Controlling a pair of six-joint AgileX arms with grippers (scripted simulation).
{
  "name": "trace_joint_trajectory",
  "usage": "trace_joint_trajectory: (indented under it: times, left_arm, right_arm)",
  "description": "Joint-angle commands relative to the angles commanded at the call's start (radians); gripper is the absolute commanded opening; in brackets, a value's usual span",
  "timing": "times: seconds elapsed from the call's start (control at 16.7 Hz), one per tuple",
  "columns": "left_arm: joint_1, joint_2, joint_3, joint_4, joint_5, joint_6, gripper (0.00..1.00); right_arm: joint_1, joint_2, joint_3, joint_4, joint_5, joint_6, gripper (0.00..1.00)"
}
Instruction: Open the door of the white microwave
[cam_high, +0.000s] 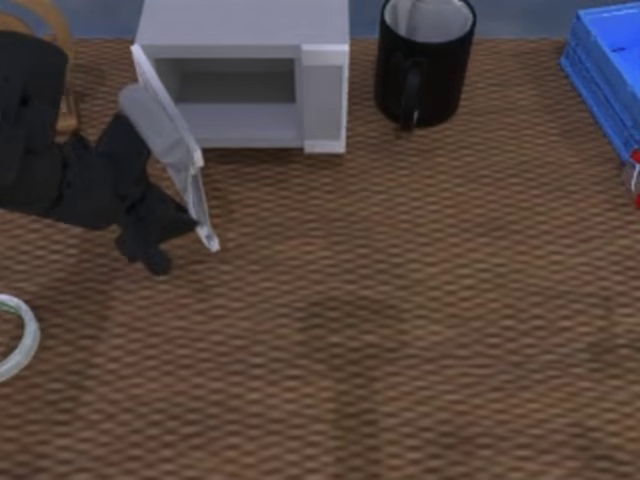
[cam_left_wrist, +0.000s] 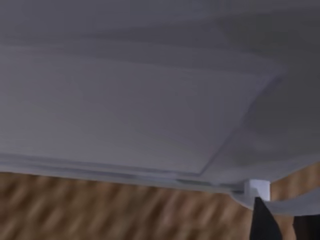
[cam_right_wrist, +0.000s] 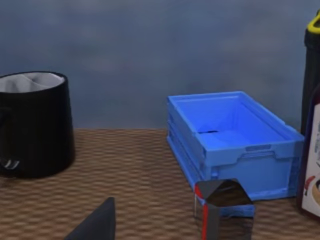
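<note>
The white microwave (cam_high: 250, 40) stands at the back of the table, left of centre. Its door (cam_high: 165, 120) is swung out toward the left front, and the grey cavity (cam_high: 235, 85) shows. My left gripper (cam_high: 172, 228) sits on the outer side of the door near its free edge. In the left wrist view the door (cam_left_wrist: 130, 110) fills most of the picture. The black fingertips (cam_left_wrist: 262, 222) are apart at the slim white handle bar (cam_left_wrist: 259, 189). My right gripper (cam_right_wrist: 100, 225) is out of the top view and parked near the table's right side.
A black mug (cam_high: 425, 60) stands right of the microwave. A blue crate (cam_high: 605, 70) sits at the back right, with a red-striped dark block (cam_right_wrist: 222, 210) and a dark bottle (cam_right_wrist: 310, 125) beside it. A clear ring (cam_high: 15, 335) lies at the left edge.
</note>
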Motion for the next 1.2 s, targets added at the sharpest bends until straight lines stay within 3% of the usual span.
trace_joint_trajectory:
  times: [1.2]
  left_arm:
    - [0.016, 0.007, 0.003, -0.024, 0.014, 0.035, 0.00]
  right_arm:
    - [0.000, 0.000, 0.000, 0.000, 0.000, 0.000, 1.00]
